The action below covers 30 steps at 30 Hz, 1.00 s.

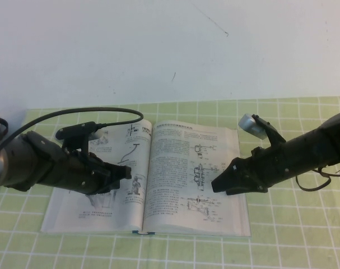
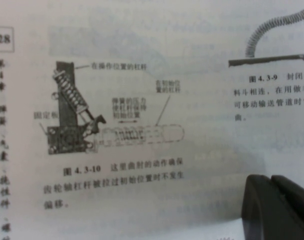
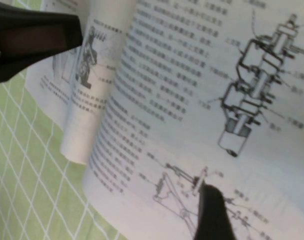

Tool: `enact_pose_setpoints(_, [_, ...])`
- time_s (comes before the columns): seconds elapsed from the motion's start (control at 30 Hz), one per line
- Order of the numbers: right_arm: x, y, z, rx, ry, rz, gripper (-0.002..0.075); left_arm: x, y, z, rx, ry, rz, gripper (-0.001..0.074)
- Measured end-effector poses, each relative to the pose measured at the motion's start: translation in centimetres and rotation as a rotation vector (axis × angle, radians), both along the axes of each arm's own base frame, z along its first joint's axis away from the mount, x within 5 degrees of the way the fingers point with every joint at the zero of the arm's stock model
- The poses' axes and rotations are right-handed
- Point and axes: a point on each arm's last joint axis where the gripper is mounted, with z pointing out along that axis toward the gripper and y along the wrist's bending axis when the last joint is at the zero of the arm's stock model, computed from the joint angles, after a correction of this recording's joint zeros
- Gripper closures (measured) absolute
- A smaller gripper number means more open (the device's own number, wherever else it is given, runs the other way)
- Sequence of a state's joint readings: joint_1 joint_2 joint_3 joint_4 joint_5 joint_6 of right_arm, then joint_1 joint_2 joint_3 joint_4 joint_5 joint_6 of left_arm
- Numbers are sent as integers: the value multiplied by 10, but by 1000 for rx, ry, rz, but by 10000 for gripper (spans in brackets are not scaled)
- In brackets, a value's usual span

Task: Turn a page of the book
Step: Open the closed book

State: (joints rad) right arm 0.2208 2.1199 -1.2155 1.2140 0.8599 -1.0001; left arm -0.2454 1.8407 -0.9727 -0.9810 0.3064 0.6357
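Thick white open book (image 1: 158, 185) lay flat on green checked cloth (image 1: 304, 246). Left gripper (image 1: 122, 174) pressed closed on its left leaf; right gripper (image 1: 220, 185) open above printed white page (image 1: 186, 179).

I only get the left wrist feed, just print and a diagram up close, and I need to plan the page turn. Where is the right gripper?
Observer: The right gripper is over the right-hand side of the open book, beside the lower diagrams.
Operator: And my left gripper, relative to the spine?
Observer: The left gripper is over the left-hand side, just short of the spine.
Operator: Is any leaf lifted?
Observer: Yes. In the right wrist view, the page next to the gutter bows up in a curl rather than lying flat.
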Motion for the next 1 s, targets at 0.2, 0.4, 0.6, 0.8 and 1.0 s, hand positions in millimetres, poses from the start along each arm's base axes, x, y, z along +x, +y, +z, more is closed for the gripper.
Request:
enact_pose_setpoints(0.2, [1,1,0,7,-2,-12,309,0,0,0,-3,2,2,738])
enact_pose_setpoints(0.4, [12,-3,12,-13,-16,15,309,1,-1,2,-12,1,-6,737])
enact_pose_setpoints(0.6, [15,-7,14,-78,-7,49,309,7,-14,16,-94,6,-111,738])
enact_pose_setpoints(0.8, [16,-8,14,-91,-15,39,309,18,-19,31,-117,-49,-128,738])
enact_pose_setpoints(1.0, [19,-9,13,-105,-23,9,309,23,-19,9,-90,-17,-124,737])
